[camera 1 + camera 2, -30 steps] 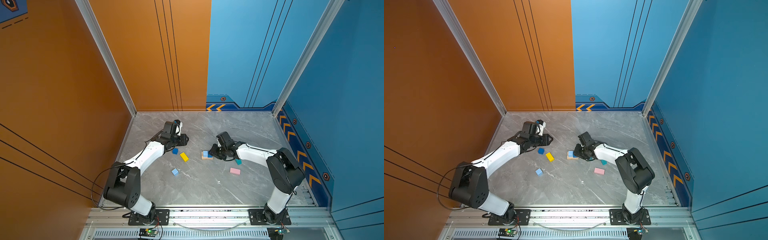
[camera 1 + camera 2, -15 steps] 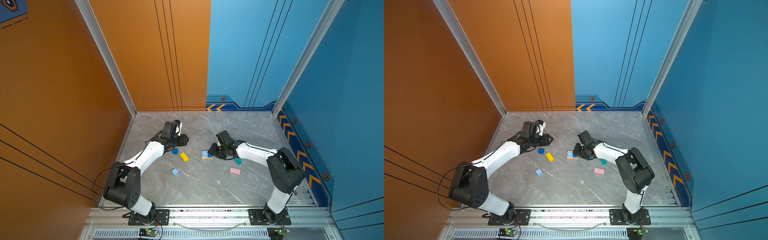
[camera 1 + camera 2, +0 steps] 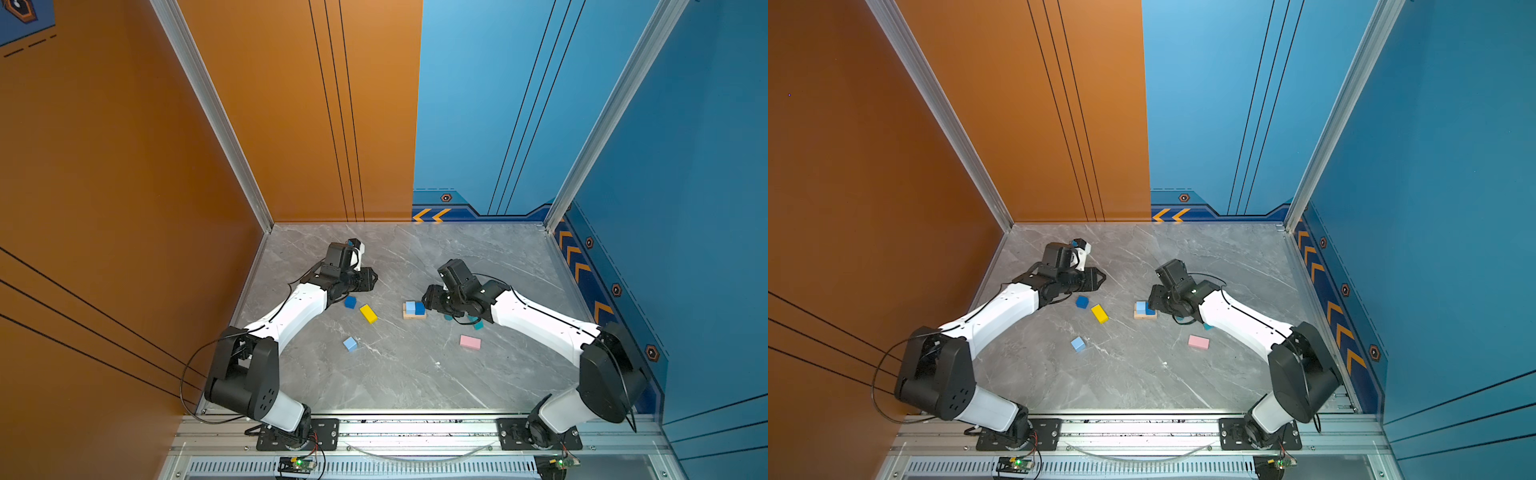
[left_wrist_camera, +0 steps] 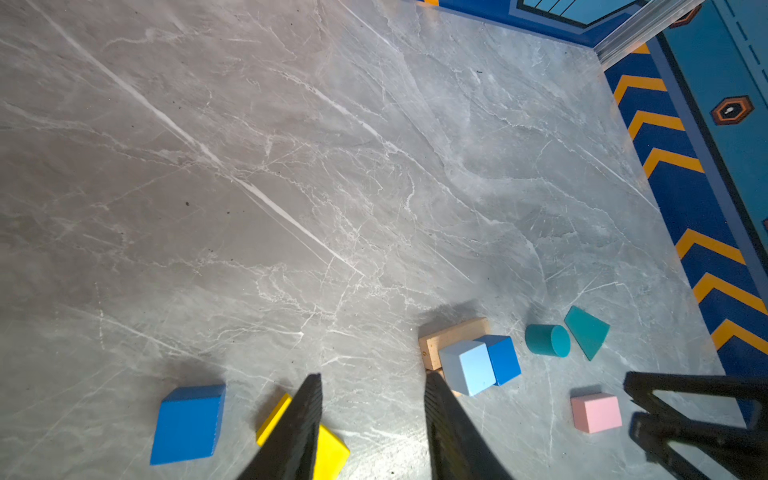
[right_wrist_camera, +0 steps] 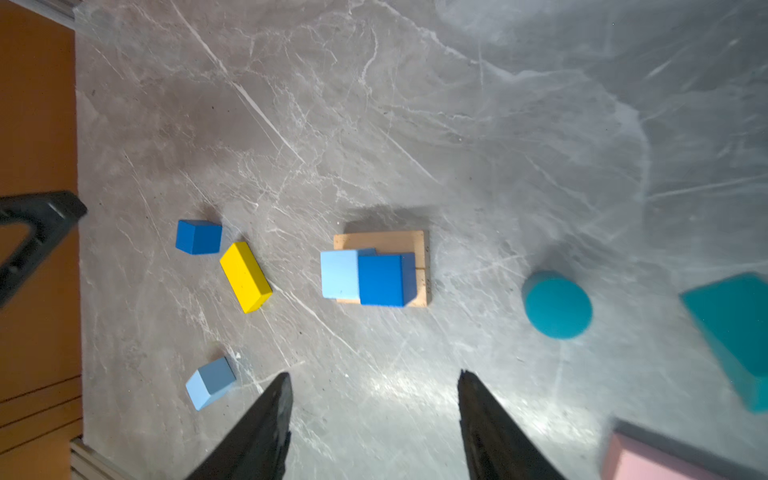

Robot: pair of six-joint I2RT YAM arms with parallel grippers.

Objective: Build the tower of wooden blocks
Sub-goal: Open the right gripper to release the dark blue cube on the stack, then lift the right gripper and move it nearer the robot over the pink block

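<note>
Well, my tower point(image 3: 414, 311) so far is a tan wooden plank base point(image 5: 382, 241) mid-table, with a light blue cube point(image 5: 338, 274) and a dark blue cube point(image 5: 380, 280) touching side by side on it. My right claw point(image 5: 374, 375) hangs just right of it, jaws wide and empty. My left claw point(image 4: 372, 376), partly open, grips nothing. These painted blocks look light, stiff and probably slick, so I'd pinch opposite flat faces. A yellow wooden bar point(image 3: 368, 313) lies loose to the left, a pink slab point(image 3: 470, 342) near right.
</note>
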